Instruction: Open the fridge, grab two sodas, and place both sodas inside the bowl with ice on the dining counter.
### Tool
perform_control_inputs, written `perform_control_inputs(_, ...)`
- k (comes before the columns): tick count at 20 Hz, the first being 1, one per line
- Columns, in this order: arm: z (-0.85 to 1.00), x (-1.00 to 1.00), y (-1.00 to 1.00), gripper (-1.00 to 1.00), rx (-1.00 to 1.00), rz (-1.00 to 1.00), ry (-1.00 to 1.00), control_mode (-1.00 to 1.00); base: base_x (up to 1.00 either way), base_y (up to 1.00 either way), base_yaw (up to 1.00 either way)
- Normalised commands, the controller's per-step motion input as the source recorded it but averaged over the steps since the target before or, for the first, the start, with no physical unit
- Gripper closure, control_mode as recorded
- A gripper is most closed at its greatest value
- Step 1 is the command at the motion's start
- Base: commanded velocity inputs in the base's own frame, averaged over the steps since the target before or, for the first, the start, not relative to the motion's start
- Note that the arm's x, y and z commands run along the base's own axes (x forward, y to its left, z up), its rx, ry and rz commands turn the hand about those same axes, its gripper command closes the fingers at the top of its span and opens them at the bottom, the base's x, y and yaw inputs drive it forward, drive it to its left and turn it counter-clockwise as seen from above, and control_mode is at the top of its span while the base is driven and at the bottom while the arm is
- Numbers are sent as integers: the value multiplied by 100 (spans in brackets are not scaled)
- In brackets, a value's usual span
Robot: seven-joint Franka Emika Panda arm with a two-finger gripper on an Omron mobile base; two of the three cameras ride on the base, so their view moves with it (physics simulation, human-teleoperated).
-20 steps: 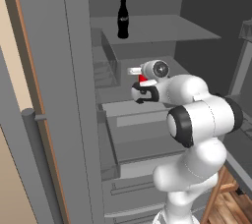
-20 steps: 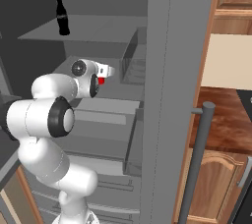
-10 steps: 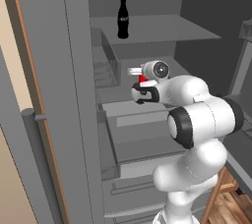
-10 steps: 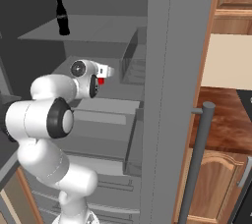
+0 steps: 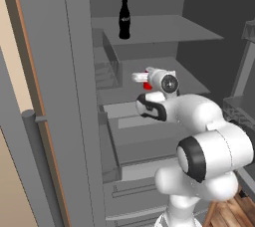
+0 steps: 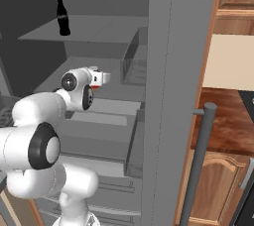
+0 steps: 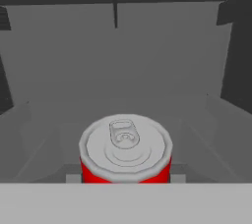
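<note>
The fridge (image 5: 74, 71) stands open, its grey shelves bare to both base views. A slim black cola bottle (image 5: 124, 18) (image 6: 62, 16) stands upright on the upper shelf. One shelf lower, inside the fridge, my gripper (image 5: 144, 79) (image 6: 101, 79) is shut on the small red can (image 5: 147, 85) (image 6: 95, 86). In the hand view the can (image 7: 125, 144) sits close between the jaws of the gripper (image 7: 125, 179), silver top and pull tab facing the camera. The bowl with ice is out of view.
Open fridge doors flank the arm, with bar handles (image 5: 37, 161) (image 6: 198, 160) and a clear door bin (image 6: 134, 61). A drawer front (image 5: 139, 161) lies below the arm. A dark reddish-brown countertop (image 6: 225, 121) over wooden cabinets (image 6: 213, 190) lies to the right.
</note>
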Motion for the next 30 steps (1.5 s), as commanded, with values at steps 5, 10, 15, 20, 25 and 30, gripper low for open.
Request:
perform_control_inputs(5, 79, -51, 2, 100, 3, 0, 15, -100, 0, 0, 0)
perform_control_inputs(10, 48, -63, 2, 100, 0, -3, 20, -100, 0, 0, 0)
perform_control_inputs(15, 27, -96, 0, 100, 0, -2, 12, -100, 0, 0, 0)
perform_control_inputs(20, 16, -100, 0, 100, 0, 0, 3, -100, 0, 0, 0)
perform_control_inputs(25, 21, -100, 0, 100, 0, 0, 1, -100, 0, 0, 0)
perform_control_inputs(30, 23, -100, 0, 100, 0, 0, 5, -100, 0, 0, 0)
